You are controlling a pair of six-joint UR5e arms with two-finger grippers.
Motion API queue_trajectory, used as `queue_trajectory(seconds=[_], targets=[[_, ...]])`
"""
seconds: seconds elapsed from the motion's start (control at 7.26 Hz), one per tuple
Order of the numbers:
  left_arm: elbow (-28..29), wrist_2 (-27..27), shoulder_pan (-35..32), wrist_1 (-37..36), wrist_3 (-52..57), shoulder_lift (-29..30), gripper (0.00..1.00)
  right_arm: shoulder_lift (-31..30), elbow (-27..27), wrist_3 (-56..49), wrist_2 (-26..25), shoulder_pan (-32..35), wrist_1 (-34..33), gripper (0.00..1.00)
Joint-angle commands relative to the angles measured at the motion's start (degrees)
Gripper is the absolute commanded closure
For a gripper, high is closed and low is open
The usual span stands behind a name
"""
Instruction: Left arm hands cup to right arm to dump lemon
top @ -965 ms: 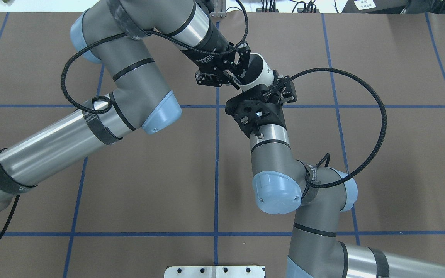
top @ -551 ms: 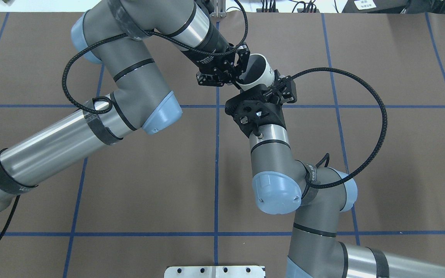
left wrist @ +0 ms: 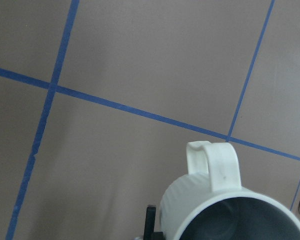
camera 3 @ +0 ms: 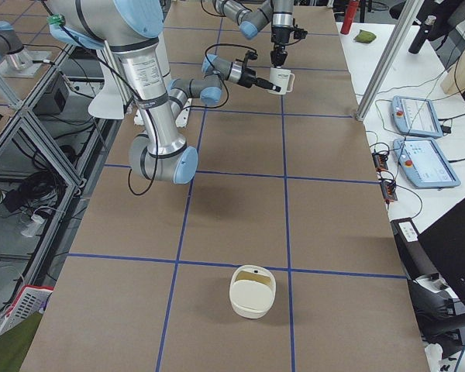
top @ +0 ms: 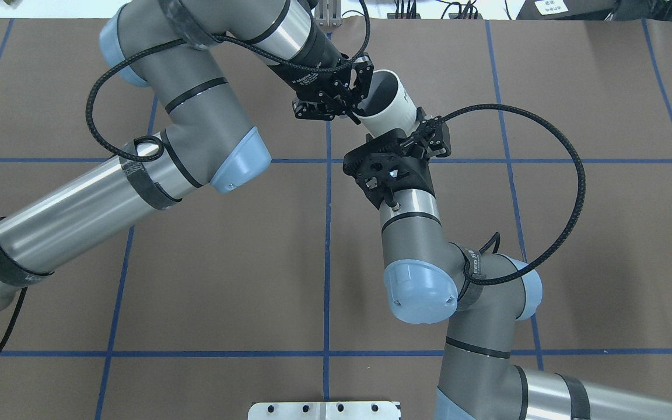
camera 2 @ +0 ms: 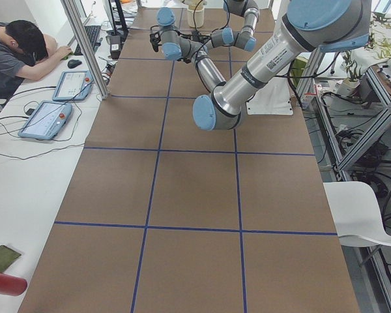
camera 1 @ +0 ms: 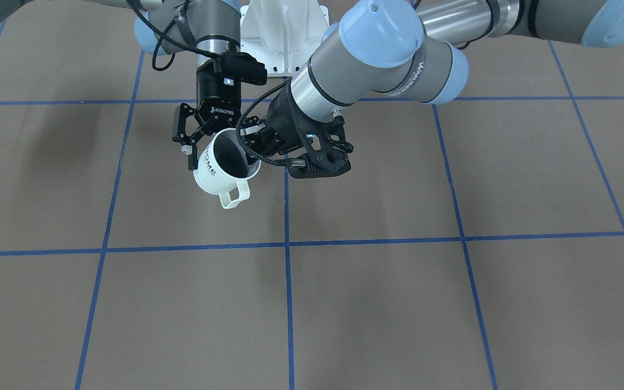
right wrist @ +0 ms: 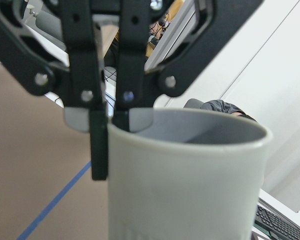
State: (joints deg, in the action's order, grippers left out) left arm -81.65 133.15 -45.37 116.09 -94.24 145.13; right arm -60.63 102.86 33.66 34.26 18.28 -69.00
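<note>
Since a second ago, the left arm (top: 184, 111) has been shifted slightly up the overhead view and the cup (camera 1: 212, 176) carried along with it. The right arm (top: 409, 233) is barely displaced.

Step in hand, as judged: the hand-over, in mid-air, not yet completed.
- The cup is held off the worktop (camera 1: 398, 303), tilted, with its handle turned away from the robot.
- The left tool (top: 354, 112) is clamped on the rim, one finger inside the wall and one outside, as seen from the right wrist.
- The right tool (camera 1: 212, 149) is spread apart and straddles the cup body. One finger lies at the wall beside the "HOME" lettering; the other is hidden behind the cup. No squeeze is evident.

Next move, as judged: the right tool is to back away from the body while the rim grip is kept. Only then can the cup be tipped.

Containers:
- The cup's interior is seen as dark grey. The lemon is made out in no view, the bottom being shadowed or cut off.
- A cream container (camera 3: 252, 298) with an arched handle stands well apart, toward the worktop's end on the robot's right. Its contents cannot be told.
</note>
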Motion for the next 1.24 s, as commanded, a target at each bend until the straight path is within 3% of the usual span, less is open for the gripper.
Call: queue_trajectory(seconds=[0.0, 0.41, 0.55, 0.83, 1.1], targets=[[0.7, 0.1, -2.4, -0.1, 0.2, 0.0, 1.00, -0.1, 0.1, 0.1, 0.0, 0.0, 0.0, 0.00], [3.7, 0.1, -9.3, -0.6, 1.4, -0.2, 1.00, 0.0, 0.7, -0.2, 0.5, 0.8, 0.0, 0.00], [5.2, 1.6, -12.1, -0.9, 2.6, -0.5, 1.00, 0.1, 1.1, -0.2, 3.8, 2.9, -0.1, 0.00], [6.0, 2.6, -17.8, -5.4, 8.6, -1.9, 1.00, -0.4, 1.6, -0.1, 18.0, 10.3, -0.9, 0.00], [3.4, -4.0, -21.4, -15.4, 19.6, -2.2, 1.00, -2.0, 1.5, -0.6, 40.3, 21.6, -3.6, 0.00]])
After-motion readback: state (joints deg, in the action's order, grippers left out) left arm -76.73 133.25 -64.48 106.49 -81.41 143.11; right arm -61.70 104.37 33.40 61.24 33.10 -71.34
